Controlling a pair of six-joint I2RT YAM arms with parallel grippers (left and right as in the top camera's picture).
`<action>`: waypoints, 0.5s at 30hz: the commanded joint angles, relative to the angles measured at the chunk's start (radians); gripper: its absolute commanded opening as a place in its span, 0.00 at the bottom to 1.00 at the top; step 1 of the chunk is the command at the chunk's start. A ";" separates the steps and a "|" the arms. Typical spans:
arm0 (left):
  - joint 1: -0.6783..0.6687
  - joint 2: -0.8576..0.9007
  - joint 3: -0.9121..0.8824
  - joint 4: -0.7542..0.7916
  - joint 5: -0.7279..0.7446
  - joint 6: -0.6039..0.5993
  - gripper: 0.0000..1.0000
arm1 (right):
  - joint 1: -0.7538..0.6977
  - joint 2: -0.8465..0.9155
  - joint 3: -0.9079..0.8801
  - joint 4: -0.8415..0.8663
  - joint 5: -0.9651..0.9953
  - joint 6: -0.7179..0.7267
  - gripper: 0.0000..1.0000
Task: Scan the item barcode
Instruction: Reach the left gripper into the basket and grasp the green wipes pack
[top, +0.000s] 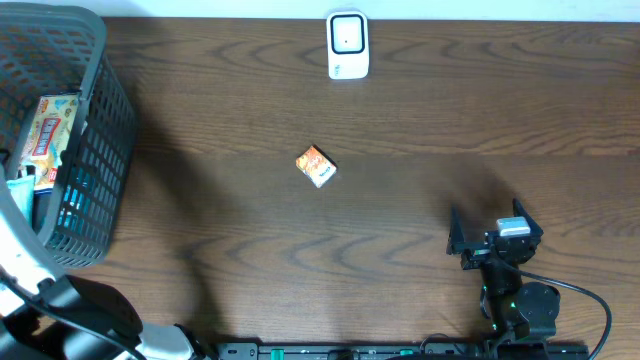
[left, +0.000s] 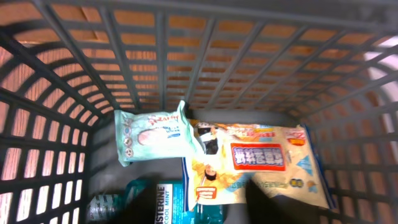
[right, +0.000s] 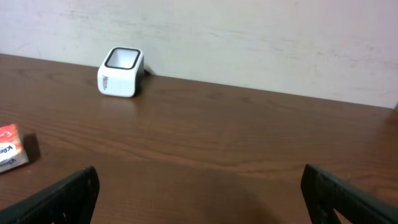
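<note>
Leftmost, the grey basket (top: 95, 130) lies beneath the left jaws, which are partly open. Below them are a wipes pack (left: 152, 132), a snack bag (left: 255, 165) and a mouthwash bottle (left: 168, 202). Ahead-left of the right jaws, the small orange box (top: 316, 166), white at one end, lies askew on the wooden surface (top: 450, 110). Farther ahead stands the white scanner (top: 347, 45). The right jaws gape wide, empty.

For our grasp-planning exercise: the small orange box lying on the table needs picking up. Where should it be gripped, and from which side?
Grip the small orange box across its two longer edges, coming down from above with the wrist turned to match its diagonal lie. It lies flat and alone on the table, so all its sides are free.
</note>
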 joint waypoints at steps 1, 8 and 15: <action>-0.001 0.061 -0.018 -0.010 -0.014 -0.004 0.84 | 0.002 -0.004 -0.001 -0.004 0.001 0.012 0.99; 0.021 0.181 -0.052 -0.020 -0.058 -0.047 0.98 | 0.002 -0.004 -0.001 -0.004 0.001 0.012 0.99; 0.074 0.299 -0.060 0.005 -0.058 -0.127 0.98 | 0.002 -0.004 -0.001 -0.004 0.001 0.012 0.99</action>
